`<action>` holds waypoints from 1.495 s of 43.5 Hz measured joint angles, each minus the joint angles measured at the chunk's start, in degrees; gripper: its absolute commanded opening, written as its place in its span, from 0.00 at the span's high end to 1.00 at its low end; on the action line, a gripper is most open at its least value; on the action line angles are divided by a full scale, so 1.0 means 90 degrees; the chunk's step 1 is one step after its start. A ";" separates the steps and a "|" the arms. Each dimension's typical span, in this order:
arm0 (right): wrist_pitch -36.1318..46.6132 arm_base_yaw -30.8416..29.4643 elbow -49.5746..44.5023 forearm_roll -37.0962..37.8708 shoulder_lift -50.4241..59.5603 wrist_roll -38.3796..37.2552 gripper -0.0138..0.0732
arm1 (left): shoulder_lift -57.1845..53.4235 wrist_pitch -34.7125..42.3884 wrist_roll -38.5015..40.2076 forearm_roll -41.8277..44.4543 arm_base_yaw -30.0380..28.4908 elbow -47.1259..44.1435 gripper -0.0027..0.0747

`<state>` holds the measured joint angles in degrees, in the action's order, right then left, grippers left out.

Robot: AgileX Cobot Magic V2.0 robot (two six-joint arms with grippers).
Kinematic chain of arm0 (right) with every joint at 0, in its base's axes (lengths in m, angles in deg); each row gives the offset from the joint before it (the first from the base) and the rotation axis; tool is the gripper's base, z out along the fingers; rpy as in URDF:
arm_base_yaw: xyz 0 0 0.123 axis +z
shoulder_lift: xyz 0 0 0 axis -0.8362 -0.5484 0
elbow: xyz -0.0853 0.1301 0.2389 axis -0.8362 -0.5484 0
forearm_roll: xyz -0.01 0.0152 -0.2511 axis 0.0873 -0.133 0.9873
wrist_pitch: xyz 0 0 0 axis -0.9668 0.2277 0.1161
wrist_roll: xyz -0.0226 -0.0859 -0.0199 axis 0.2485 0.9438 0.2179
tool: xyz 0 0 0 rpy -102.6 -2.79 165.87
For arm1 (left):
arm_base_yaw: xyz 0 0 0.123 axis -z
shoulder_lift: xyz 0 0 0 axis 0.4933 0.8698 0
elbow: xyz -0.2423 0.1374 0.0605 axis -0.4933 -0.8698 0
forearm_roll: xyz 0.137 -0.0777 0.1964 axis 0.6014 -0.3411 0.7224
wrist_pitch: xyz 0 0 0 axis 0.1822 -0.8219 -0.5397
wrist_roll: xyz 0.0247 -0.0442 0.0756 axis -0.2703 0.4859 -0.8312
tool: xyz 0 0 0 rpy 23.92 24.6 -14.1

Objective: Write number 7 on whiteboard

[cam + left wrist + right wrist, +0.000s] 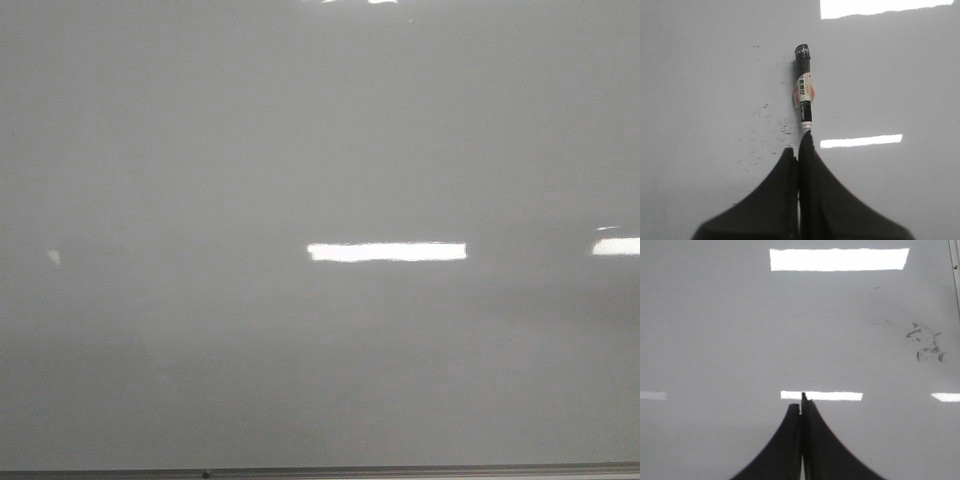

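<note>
A glossy grey whiteboard fills every view, with no 7 drawn on it. The left gripper is closed and empty, just short of a black capped marker. The right gripper is closed, holding nothing, near faint smudges.

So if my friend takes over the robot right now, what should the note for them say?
Left gripper: fingers pressed shut, empty. A capped marker lies on the whiteboard just beyond its tips, not held.
Right gripper: shut too, holding nothing.
Whiteboard: only light reflections in the front view; faint old smudges show near the right wrist.
Done: nothing, no 7 drawn.
Left: pick up the marker, uncap it, write the 7.
</note>
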<state>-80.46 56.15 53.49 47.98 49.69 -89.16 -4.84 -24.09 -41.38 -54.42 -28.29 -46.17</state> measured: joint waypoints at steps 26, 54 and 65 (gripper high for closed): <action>0.0000 0.0000 0.0000 0.0000 0.0000 0.0000 0.92 | 0.0000 0.0000 0.0000 0.0000 0.0000 0.0000 0.99; -0.0177 0.0000 0.0380 0.0000 0.0000 0.0000 0.92 | 0.0000 0.0437 0.0000 -0.0207 0.0000 0.0150 0.99; -0.1485 0.0000 0.2058 0.0000 -0.0315 0.0000 0.92 | 0.0138 -0.0504 0.0000 -0.0244 0.0000 0.1779 0.99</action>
<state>-93.82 56.15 72.01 47.98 46.85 -89.16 -3.60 -28.63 -41.38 -56.62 -28.29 -30.15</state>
